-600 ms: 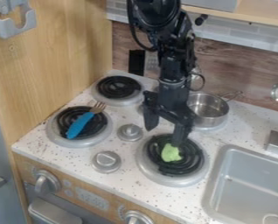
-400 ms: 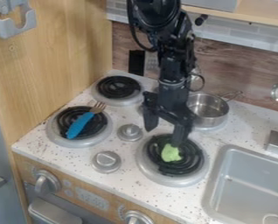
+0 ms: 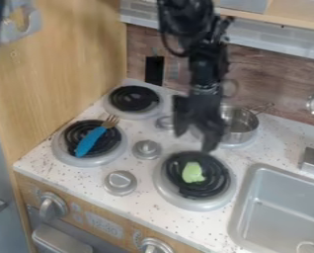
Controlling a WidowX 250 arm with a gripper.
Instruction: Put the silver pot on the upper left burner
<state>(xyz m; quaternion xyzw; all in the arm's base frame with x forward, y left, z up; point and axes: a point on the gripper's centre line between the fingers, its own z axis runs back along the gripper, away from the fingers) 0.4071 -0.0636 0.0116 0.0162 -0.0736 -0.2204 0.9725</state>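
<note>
- Your gripper (image 3: 194,140) hangs over the stove, its jaws spread apart.
- The silver pot (image 3: 243,129) sits at your two o'clock from them, outside the jaws, partly hidden behind the gripper.
- From the gripper, your upper left burner (image 3: 133,99) lies between ten and eleven o'clock.

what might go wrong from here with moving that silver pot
The gripper hangs close to the silver pot in this view, so it might bump the pot sideways instead of grasping it. If carried low, the pot could also clip the small knob between it and the upper left burner.
</note>
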